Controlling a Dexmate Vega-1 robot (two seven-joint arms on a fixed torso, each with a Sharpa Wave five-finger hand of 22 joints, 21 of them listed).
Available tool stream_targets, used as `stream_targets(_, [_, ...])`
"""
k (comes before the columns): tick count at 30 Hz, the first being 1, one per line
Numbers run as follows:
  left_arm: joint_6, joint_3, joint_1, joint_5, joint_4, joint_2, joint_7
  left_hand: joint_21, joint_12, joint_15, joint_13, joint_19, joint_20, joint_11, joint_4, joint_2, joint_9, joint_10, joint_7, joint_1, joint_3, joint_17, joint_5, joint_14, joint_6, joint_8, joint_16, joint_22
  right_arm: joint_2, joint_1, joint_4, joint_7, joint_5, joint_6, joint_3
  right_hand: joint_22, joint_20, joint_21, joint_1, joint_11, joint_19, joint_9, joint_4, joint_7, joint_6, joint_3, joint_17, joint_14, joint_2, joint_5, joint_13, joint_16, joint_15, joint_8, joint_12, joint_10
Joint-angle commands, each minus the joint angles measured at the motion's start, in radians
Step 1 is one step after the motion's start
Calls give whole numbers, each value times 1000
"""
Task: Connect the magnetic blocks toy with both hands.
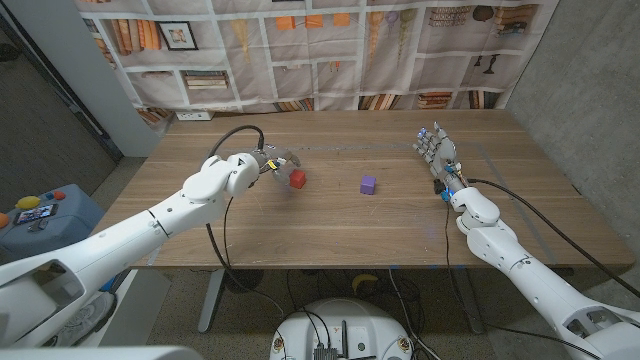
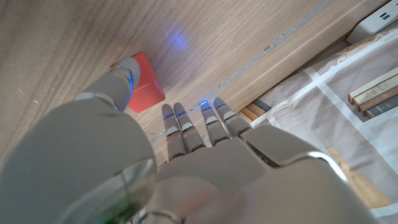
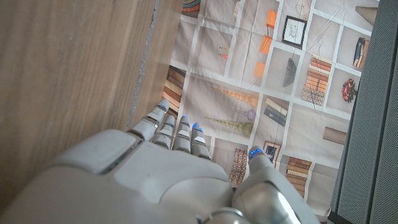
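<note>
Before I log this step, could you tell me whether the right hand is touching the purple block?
No: in the head view the right hand stands well apart from the purple block, with bare table between them.

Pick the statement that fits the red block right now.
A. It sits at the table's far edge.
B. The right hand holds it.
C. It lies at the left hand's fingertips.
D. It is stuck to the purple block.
C: the red block lies on the table at the left hand's fingertips, apart from the purple block.
</note>
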Motion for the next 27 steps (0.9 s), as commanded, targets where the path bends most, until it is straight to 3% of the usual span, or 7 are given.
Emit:
stream_targets(1, [47,-4,50,30,-4,-23,68,5,15,-147,8,29,-1,-1,3,4,5,49,2,18,-27,6,-3,32,40,22,9,2,3,-4,2,-4,2,5,2,4,10,5,2,-7,10,2,6,-8,4,1,0,5,48,2,1,9,0,7,5,9])
stream_targets(4, [65,-1,59,50,-8,-26,86,7,28,-152,14,53,-3,-3,5,8,7,110,-7,29,-60,7,-4,66,86,45,15,3,4,-3,5,-2,3,7,2,4,13,5,3,-6,11,2,6,-9,5,1,-1,6,49,2,1,9,0,7,5,10])
stream_targets(12, [98,4,74,83,-4,-41,128,13,36,-156,17,84,-1,-4,7,15,4,157,-3,42,-90,9,-3,103,127,62,23,4,11,6,19,9,4,12,-1,4,14,5,3,-7,13,2,7,-12,8,2,-2,6,49,3,1,9,-1,8,5,11])
stream_targets(27, [124,31,69,109,19,-73,138,12,34,-162,19,95,3,-4,9,20,2,167,0,49,-111,12,-2,120,99,49,25,5,14,2,20,9,9,16,1,5,18,6,1,-9,17,2,10,-15,10,1,-3,7,49,3,1,9,-1,7,4,13])
